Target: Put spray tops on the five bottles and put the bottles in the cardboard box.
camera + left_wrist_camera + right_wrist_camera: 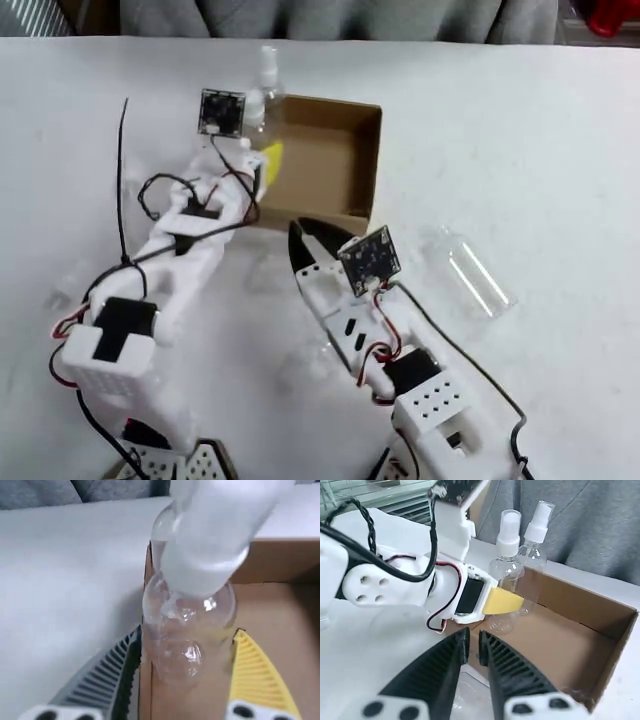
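From the high view I am seeing my left arm hanging over the far left corner of the cardboard box (330, 170). The left wrist view is showing me more: the left gripper (189, 640) has a clear bottle (187, 615) between its open grey and yellow fingers. The bottle is wearing its white spray top (215, 535) and is sitting right by the box wall. I cannot tell if it is touching the box floor. The right wrist view is showing me a second bottle (534, 545) with a spray top, standing just behind the first one. The right gripper (472, 635) is waiting near the front edge of the box, its black fingers almost closed and holding nothing. The high view is also showing a bare bottle (470, 270) with no top, lying on the white tabletop (540, 130) to the right of the box.
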Robot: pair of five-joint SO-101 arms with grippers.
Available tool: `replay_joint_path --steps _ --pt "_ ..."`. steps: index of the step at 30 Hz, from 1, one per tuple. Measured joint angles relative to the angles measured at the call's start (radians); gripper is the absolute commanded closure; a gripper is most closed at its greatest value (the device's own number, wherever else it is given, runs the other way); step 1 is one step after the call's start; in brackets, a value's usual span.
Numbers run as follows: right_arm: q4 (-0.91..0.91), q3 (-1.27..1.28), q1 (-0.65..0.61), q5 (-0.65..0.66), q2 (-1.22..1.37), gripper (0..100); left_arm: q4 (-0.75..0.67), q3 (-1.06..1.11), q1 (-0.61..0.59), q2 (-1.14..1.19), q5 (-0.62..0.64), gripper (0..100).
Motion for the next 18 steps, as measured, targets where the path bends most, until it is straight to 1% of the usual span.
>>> replay_joint_path --steps 6,11,18 --pt "0.0 0.0 0.0 0.0 0.0 98.3 0.0 0.002 0.002 0.0 0.0 71" --pt "0.0 0.0 0.0 0.0 0.0 98.3 0.043 0.002 -0.006 0.0 0.0 71" --pt "0.0 0.0 0.0 0.0 0.0 98.3 0.043 0.018 -0.011 -0.012 -0.002 71"
